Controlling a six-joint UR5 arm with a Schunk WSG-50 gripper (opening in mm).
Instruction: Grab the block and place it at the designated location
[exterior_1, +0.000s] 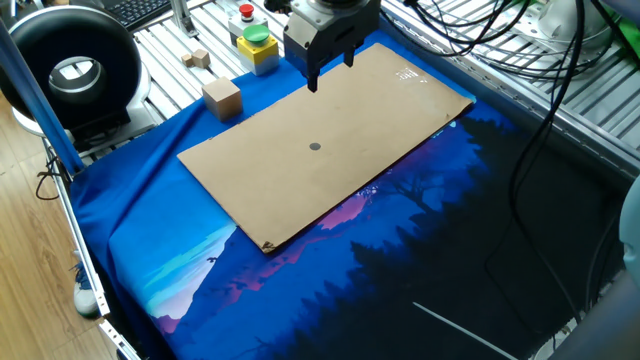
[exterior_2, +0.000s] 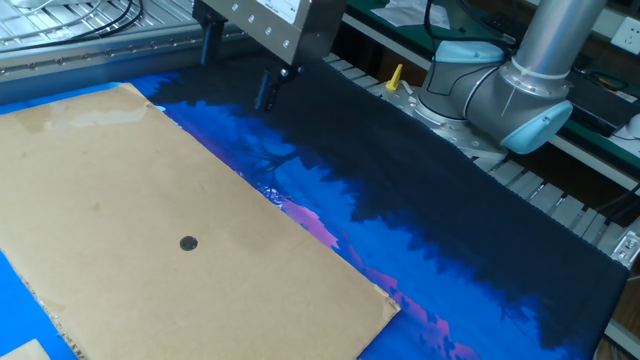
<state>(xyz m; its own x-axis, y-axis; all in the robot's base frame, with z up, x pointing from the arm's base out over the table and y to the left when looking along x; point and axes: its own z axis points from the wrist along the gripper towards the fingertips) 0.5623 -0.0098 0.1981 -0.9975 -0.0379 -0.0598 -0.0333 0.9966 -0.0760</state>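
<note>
The block (exterior_1: 222, 98), a light tan wooden cube, rests on the blue cloth just off the board's far left corner. The brown board (exterior_1: 380, 110) lies flat, with the dark grey dot (exterior_1: 315, 147) at its centre. The board (exterior_2: 120, 170) and the dot (exterior_2: 188, 243) also show in the other fixed view. My gripper (exterior_1: 331, 70) is closing and empty above the board's back edge, to the right of the block and well apart from it. In the other fixed view the gripper (exterior_2: 237, 68) hangs by the board's far corner. A tan sliver (exterior_2: 20, 350) sits at that view's bottom left; I cannot tell what it is.
A much smaller wooden cube (exterior_1: 199, 58) and a yellow box with a green button (exterior_1: 256, 45) stand behind the block. A black round device (exterior_1: 65, 70) is at far left. Cables (exterior_1: 500, 40) hang at back right. The arm's base (exterior_2: 500, 90) stands beyond the cloth.
</note>
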